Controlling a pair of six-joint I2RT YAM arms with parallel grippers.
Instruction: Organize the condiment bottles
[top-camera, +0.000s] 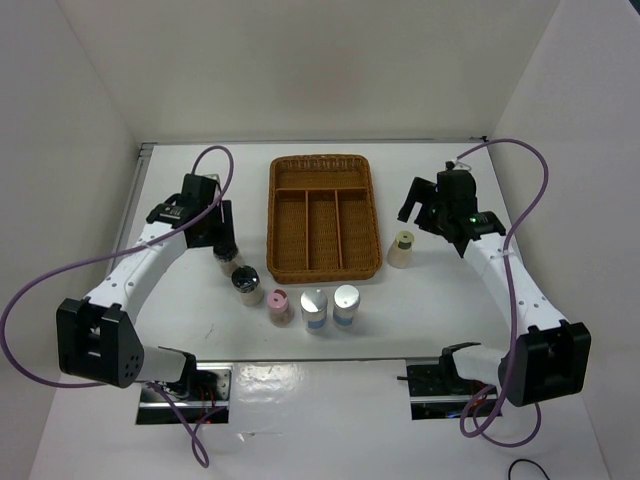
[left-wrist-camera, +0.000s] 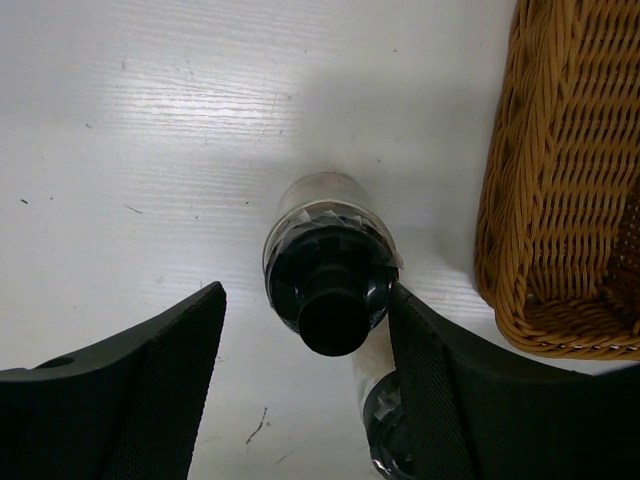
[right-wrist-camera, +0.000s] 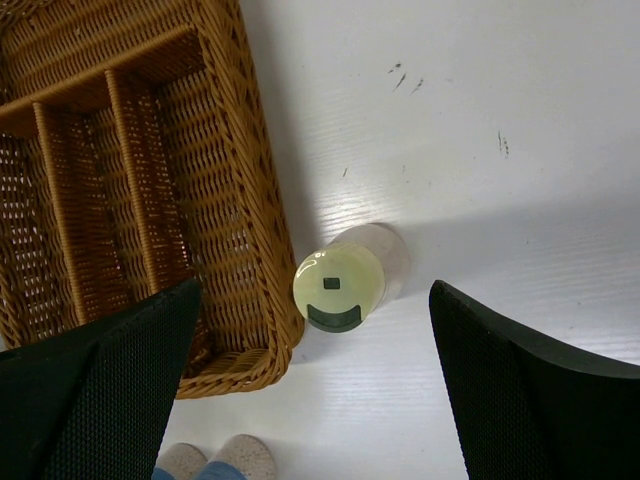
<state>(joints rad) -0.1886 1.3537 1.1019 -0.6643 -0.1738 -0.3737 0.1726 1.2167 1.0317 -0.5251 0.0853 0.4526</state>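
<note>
Although the wicker tray holds nothing yet, my left gripper, jaws spread, straddles a black-capped shaker toward the left edge. My right gripper, spread wider, hovers over the yellow-green-capped shaker toward the right edge. All six remain.

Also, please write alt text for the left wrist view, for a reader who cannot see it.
A black-capped bottle stands on the white table between the fingers of the open left gripper. The corner of a wicker tray is at the right.

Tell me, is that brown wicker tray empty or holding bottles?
Empty. All four compartments of the brown wicker tray show bare weave; the six small shaker bottles stand outside it on the table.
</note>
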